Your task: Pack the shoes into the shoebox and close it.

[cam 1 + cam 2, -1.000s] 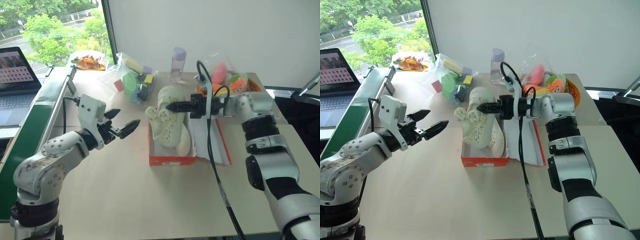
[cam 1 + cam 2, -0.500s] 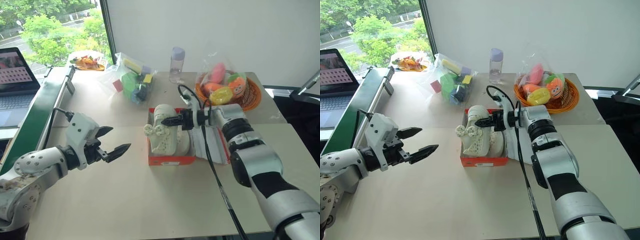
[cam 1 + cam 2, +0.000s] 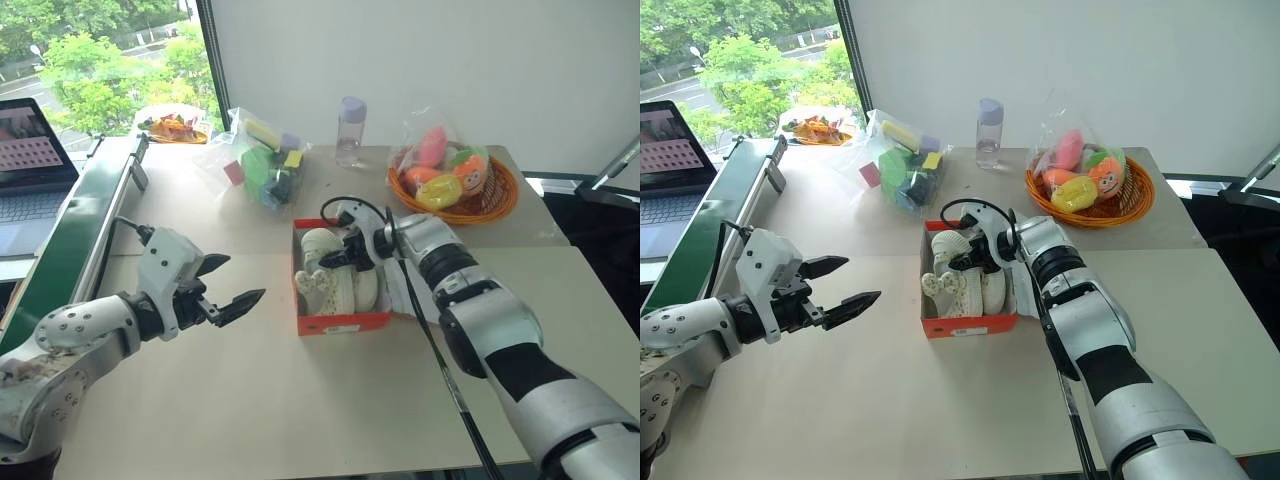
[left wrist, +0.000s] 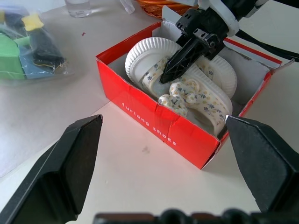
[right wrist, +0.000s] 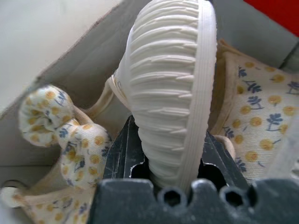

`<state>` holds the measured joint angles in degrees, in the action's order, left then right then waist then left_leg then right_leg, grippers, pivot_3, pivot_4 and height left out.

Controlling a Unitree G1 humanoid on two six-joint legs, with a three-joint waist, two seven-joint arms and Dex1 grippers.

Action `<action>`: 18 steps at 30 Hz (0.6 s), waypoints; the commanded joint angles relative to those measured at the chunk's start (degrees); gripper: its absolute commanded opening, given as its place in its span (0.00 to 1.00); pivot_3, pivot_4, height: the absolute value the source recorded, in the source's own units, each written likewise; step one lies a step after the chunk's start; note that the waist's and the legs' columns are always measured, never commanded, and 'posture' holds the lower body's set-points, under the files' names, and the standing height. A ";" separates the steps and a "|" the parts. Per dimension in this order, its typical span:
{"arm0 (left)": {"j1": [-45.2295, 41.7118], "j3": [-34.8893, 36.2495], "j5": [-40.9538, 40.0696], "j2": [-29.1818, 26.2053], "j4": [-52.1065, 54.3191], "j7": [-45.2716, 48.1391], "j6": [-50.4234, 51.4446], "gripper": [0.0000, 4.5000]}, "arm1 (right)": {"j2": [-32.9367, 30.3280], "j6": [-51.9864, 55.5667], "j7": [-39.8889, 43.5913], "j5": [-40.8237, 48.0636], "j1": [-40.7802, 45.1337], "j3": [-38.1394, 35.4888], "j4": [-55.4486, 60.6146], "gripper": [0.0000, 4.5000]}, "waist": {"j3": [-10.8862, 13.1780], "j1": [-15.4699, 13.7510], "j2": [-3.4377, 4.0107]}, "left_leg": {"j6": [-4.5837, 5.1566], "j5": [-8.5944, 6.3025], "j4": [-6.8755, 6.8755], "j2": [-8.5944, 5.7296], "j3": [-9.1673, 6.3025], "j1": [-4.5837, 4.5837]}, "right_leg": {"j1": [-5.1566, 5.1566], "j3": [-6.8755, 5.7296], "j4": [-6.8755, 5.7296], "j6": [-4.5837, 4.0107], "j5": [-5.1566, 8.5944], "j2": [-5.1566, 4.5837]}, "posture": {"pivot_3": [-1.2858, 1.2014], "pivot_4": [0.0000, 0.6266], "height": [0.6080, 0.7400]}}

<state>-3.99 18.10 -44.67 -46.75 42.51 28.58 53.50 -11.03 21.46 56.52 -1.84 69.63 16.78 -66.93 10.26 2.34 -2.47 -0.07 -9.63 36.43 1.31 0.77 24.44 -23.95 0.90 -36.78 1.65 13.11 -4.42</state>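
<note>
The red shoebox point(image 3: 340, 322) stands open at mid-table, its white inside showing. Both cream shoes point(image 4: 198, 95) lie in it on their sides, soles outward. My right gripper point(image 3: 336, 262) reaches down into the box from the right and is shut on one shoe. In the right wrist view the black fingers point(image 5: 122, 154) clamp that shoe's ribbed white sole point(image 5: 170, 93). My left gripper point(image 3: 242, 278) hovers over the bare table left of the box, open and empty. The box lid is mostly hidden under my right arm.
Behind the box stand a clear bag of colourful toys point(image 3: 265, 160), a plastic bottle point(image 3: 348, 130) and an orange basket point(image 3: 500, 195) with plush toys. A laptop point(image 3: 25, 150) and a green rail point(image 3: 70, 240) line the left edge. Bare tabletop lies in front.
My right gripper has carried the shoe down from above the box into it, and the wrist has rolled. My left arm has drawn back to the left, still open.
</note>
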 commanded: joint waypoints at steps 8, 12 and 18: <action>-1.05 -0.50 0.22 -0.83 2.73 -0.67 -0.92 1.00 | 1.21 -10.96 -6.05 -12.68 -8.43 8.71 -0.75 0.12 | -0.52 -0.13 -0.04 | -0.46 -0.28 -0.14 0.24 0.03 -1.17 | 0.90 -0.04 0.19 -0.15 0.49 0.01 | 0.52 0.24 1.00; -1.42 -0.98 0.35 -1.06 2.65 -0.55 -0.90 1.00 | 1.45 -10.59 -5.72 -12.25 -10.99 7.39 0.85 0.23 | -1.15 -0.10 -0.09 | -0.49 -0.30 -0.20 0.35 0.11 -1.30 | 1.07 -0.02 0.18 -0.19 0.52 0.05 | 0.52 0.24 1.00; -2.32 -2.41 0.69 -1.35 2.07 0.05 -1.27 1.00 | 1.09 -6.27 -2.91 -8.74 -10.31 3.21 3.65 0.66 | -1.24 -0.27 -0.11 | -0.52 -0.32 -0.49 0.42 0.07 -1.58 | 1.36 -0.08 0.60 -0.15 0.62 0.09 | 0.52 0.24 1.00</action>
<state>-4.91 15.96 -44.50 -47.37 43.37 28.25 53.51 -9.68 11.35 51.25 -10.35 62.25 19.51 -61.35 9.02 2.06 -2.57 -0.60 -9.96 35.93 1.73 0.83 22.87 -22.59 0.81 -36.16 1.50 13.73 -4.33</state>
